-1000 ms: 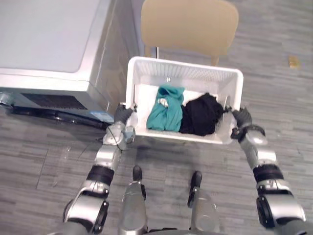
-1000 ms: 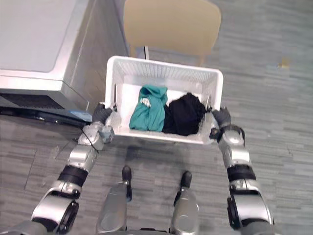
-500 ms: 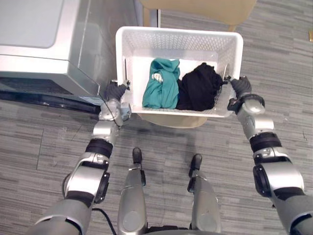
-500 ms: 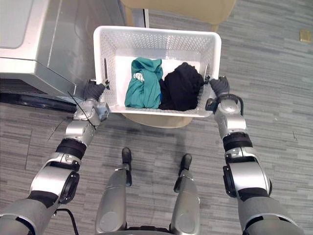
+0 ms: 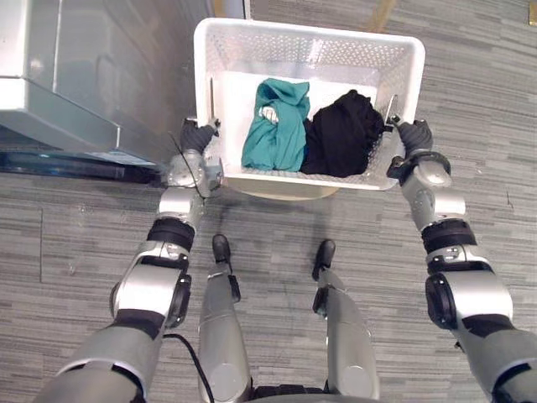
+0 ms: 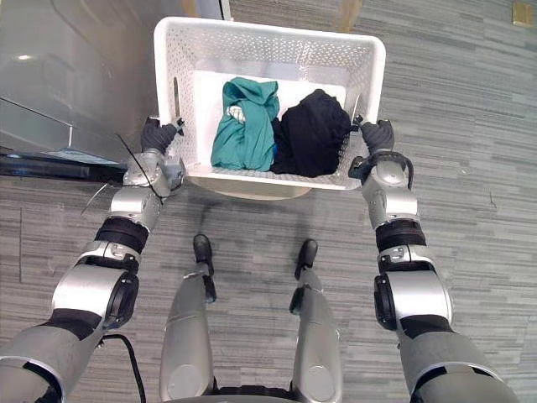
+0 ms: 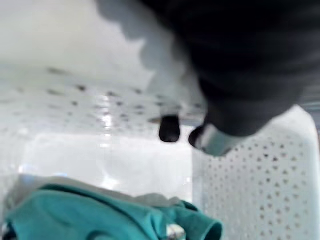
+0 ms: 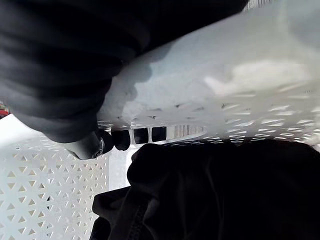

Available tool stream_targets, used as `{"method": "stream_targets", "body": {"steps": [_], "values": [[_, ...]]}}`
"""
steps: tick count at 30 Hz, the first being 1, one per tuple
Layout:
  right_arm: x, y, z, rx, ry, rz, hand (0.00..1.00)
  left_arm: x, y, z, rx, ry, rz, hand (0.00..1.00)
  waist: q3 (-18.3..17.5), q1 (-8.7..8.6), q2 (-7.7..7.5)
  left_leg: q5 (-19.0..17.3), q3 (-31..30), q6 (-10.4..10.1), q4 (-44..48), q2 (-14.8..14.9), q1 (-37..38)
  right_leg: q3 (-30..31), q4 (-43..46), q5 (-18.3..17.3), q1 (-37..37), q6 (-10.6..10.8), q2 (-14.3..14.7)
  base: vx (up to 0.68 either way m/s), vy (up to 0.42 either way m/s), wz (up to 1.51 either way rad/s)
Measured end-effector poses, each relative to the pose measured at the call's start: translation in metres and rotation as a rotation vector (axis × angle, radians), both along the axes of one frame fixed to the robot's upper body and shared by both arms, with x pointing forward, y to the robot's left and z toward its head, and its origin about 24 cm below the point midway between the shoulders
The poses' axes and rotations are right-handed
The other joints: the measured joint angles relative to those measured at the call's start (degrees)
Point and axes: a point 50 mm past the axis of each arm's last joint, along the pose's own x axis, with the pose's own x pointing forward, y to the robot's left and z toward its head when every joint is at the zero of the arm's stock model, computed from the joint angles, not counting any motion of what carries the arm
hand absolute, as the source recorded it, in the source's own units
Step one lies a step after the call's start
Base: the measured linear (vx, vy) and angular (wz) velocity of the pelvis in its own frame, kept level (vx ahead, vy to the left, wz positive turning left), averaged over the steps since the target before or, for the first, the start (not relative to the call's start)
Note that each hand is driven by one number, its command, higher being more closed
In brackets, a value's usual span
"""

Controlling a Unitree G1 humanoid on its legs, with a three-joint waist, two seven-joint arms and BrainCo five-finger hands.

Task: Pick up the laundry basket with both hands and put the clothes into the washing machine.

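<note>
White plastic basket (image 5: 306, 38) is looking lifted, so pickup seems done. The left hand (image 5: 195, 138) and right hand (image 5: 415, 138) are gripping its side handles, fingers hooking through the slots and clamping the rim. Inside, a teal top (image 5: 277, 126) and a black garment (image 5: 344, 134) are lying side by side, touching. Loading the silver washing machine (image 5: 75, 75) is what's remaining, I reckon.

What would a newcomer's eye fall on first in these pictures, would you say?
The white laundry basket stands out, gripped at its side handles by the left hand and right hand. Inside, a teal garment lies beside a black garment; the grey washing machine stands at the robot's left.
</note>
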Motion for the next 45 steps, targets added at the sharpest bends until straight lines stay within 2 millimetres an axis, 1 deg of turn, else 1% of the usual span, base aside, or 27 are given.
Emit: {"method": "stream_targets", "body": {"steps": [6, 9, 13, 15, 16, 17, 21, 25, 27, 28, 30, 32, 33, 34, 35, 37, 39, 41, 43, 44, 45], "values": [[0.001, 0.010, -0.001, 0.048, -0.019, 0.060, 0.00, 0.000, 0.007, 0.005, 0.008, 0.000, 0.057, 0.00, 0.00, -0.76, 0.00, 0.02, 0.62, 0.01, 0.04, 0.34, -0.02, -0.31, 0.02, -0.01, -0.04, 0.00, 0.03, 0.03, 0.002, -0.01], [0.001, 0.014, -0.002, 0.094, -0.032, 0.096, 0.00, 0.000, 0.014, 0.005, -0.021, -0.002, 0.098, 0.00, 0.00, -1.20, 0.00, 0.04, 0.86, 0.02, 0.04, 0.42, 0.03, -0.55, 0.06, -0.01, -0.03, 0.00, 0.00, 0.02, 0.001, -0.01], [-0.001, 0.013, -0.012, 0.145, -0.023, 0.124, 0.00, -0.001, 0.019, 0.005, -0.017, 0.005, 0.127, 0.00, -0.01, -0.76, 0.02, 0.10, 1.97, -0.03, -0.03, 0.84, 0.87, -1.48, 0.93, -0.06, 0.06, -0.06, -0.15, 0.03, -0.004, -0.03], [-0.003, 0.012, -0.018, 0.161, -0.013, 0.125, 0.00, -0.001, 0.020, 0.004, -0.014, 0.015, 0.129, 0.00, -0.02, -0.03, 0.03, 0.21, 2.44, -0.21, -0.43, 0.87, 1.85, -1.53, 1.05, -0.39, 0.50, -0.55, -0.22, 0.03, -0.018, -0.06], [-0.003, 0.012, -0.021, 0.161, -0.006, 0.131, 0.00, -0.002, 0.022, 0.004, -0.006, 0.018, 0.135, 0.00, -0.02, 0.31, 0.05, 0.43, 2.73, -0.53, -0.69, 0.96, 2.47, -1.57, 1.43, -0.68, 0.76, -0.88, -0.22, 0.03, -0.035, 0.01], [-0.005, 0.013, -0.024, 0.155, -0.001, 0.148, 0.00, -0.002, 0.026, 0.003, 0.016, 0.019, 0.144, 0.00, -0.03, 0.24, 0.05, 0.76, 3.11, -0.99, -1.19, 1.02, 3.01, -1.81, 2.18, -1.20, 0.96, -1.03, -0.36, 0.04, -0.052, 0.12], [-0.011, 0.019, -0.039, 0.114, 0.030, 0.196, 0.00, -0.007, 0.038, -0.006, 0.060, 0.047, 0.156, 0.00, -0.06, 0.29, 0.10, 1.85, 3.25, -1.23, -3.47, 0.71, 6.21, -2.90, 5.43, -3.49, 2.17, -1.50, -1.14, 0.03, -0.052, 0.12], [-0.019, 0.015, -0.051, 0.109, 0.042, 0.212, 0.00, -0.010, 0.038, -0.020, 0.085, 0.085, 0.131, 0.00, -0.08, 0.16, 0.14, 2.32, 3.44, -1.22, -4.83, -0.14, 9.14, -3.06, 7.65, -5.01, 3.69, -1.46, -2.21, 0.03, -0.025, 0.12], [-0.027, 0.006, -0.061, 0.099, 0.060, 0.195, 0.00, -0.013, 0.040, -0.031, 0.092, 0.112, 0.109, 0.00, -0.09, 0.07, 0.16, 2.38, 3.51, -1.16, -5.60, -0.85, 11.48, -3.03, 9.10, -6.34, 5.13, -1.35, -3.01, 0.03, -0.010, 0.09], [-0.029, 0.004, -0.063, 0.095, 0.065, 0.190, 0.00, -0.014, 0.040, -0.034, 0.093, 0.122, 0.107, 0.00, -0.16, 0.04, 0.29, 2.38, 3.58, -1.16, -5.75, -1.00, 12.04, -2.95, 9.59, -6.65, 5.34, -1.20, -3.20, 0.03, -0.014, 0.08], [-0.038, -0.008, -0.066, 0.066, 0.055, 0.174, 0.00, -0.021, 0.042, -0.041, 0.102, 0.112, 0.094, 0.00, -0.24, -0.06, 0.53, 2.40, 3.66, -1.17, -6.38, -1.98, 13.91, -2.84, 11.28, -7.98, 6.06, -1.20, -3.97, 0.03, -0.019, 0.10], [-0.055, -0.036, -0.072, 0.047, 0.037, 0.113, 0.00, -0.040, 0.041, -0.053, 0.141, 0.081, 0.059, 0.00, -0.19, -0.02, 0.69, 2.49, 3.35, -1.28, -7.62, -3.27, 17.68, -2.87, 14.57, -10.66, 8.23, -0.88, -5.48, 0.04, -0.055, 0.21], [-0.058, -0.041, -0.074, 0.048, 0.035, 0.095, 0.00, -0.044, 0.041, -0.055, 0.145, 0.073, 0.049, 0.00, -0.21, 0.05, 0.72, 2.50, 3.29, -1.28, -7.88, -3.55, 18.31, -2.89, 15.05, -11.11, 8.58, -0.86, -5.80, 0.03, -0.076, 0.21], [-0.067, -0.052, -0.077, 0.051, 0.029, 0.060, 0.00, -0.053, 0.040, -0.057, 0.153, 0.048, 0.031, 0.00, -0.18, -0.04, 0.90, 2.54, 3.18, -1.25, -8.44, -4.22, 19.48, -2.91, 16.09, -12.01, 9.14, -0.57, -6.20, 0.03, -0.078, 0.15], [-0.077, -0.062, -0.081, 0.049, 0.026, 0.030, 0.00, -0.062, 0.040, -0.061, 0.160, 0.030, 0.013, 0.00, -0.34, -0.01, 1.42, 2.54, 2.96, -1.24, -8.61, -4.56, 20.08, -2.99, 16.35, -12.34, 9.73, -0.44, -6.46, 0.02, -0.069, 0.14], [-0.088, -0.072, -0.091, 0.050, 0.047, 0.008, 0.00, -0.071, 0.041, -0.067, 0.167, 0.029, -0.003, 0.00, -0.47, -0.18, 2.03, 2.54, 2.74, -1.21, -9.09, -5.03, 21.27, -3.08, 16.41, -12.67, 10.74, -0.14, -6.85, 0.03, -0.028, 0.08], [-0.107, -0.086, -0.113, 0.055, 0.121, -0.035, 0.00, -0.083, 0.042, -0.079, 0.172, 0.051, -0.023, 0.00, -1.11, -0.49, 3.10, 2.58, 2.52, -1.09, -9.99, -5.68, 23.22, -3.23, 16.31, -13.07, 12.54, 0.31, -7.28, 0.04, -0.025, 0.08], [-0.119, -0.095, -0.124, 0.066, 0.158, -0.071, 0.00, -0.092, 0.045, -0.088, 0.173, 0.075, -0.025, 0.00, -1.93, -0.79, 4.13, 2.58, 2.21, -1.06, -10.49, -5.98, 23.90, -3.64, 15.89, -13.17, 13.43, 0.44, -7.46, 0.02, -0.014, 0.09], [-0.137, -0.109, -0.140, 0.081, 0.218, -0.120, 0.00, -0.109, 0.048, -0.099, 0.161, 0.094, -0.032, 0.00, -3.74, -1.36, 5.49, 2.62, 1.97, -1.00, -11.33, -6.21, 24.89, -4.31, 15.22, -13.34, 14.69, 0.71, -7.65, 0.04, -0.015, 0.11], [-0.142, -0.112, -0.145, 0.087, 0.232, -0.134, 0.00, -0.114, 0.050, -0.102, 0.143, 0.093, -0.015, 0.00, -4.39, -1.37, 5.69, 2.69, 1.97, -0.91, -11.80, -6.26, 25.23, -4.46, 14.87, -13.35, 15.05, 0.72, -7.61, 0.06, -0.020, 0.06], [-0.154, -0.116, -0.155, 0.110, 0.255, -0.158, 0.00, -0.125, 0.058, -0.105, 0.108, 0.086, 0.033, 0.00, -6.36, -1.31, 5.93, 2.70, 1.96, -0.89, -12.50, -6.32, 25.66, -4.62, 14.25, -13.47, 15.42, 0.90, -7.54, 0.09, -0.025, 0.06]]}}
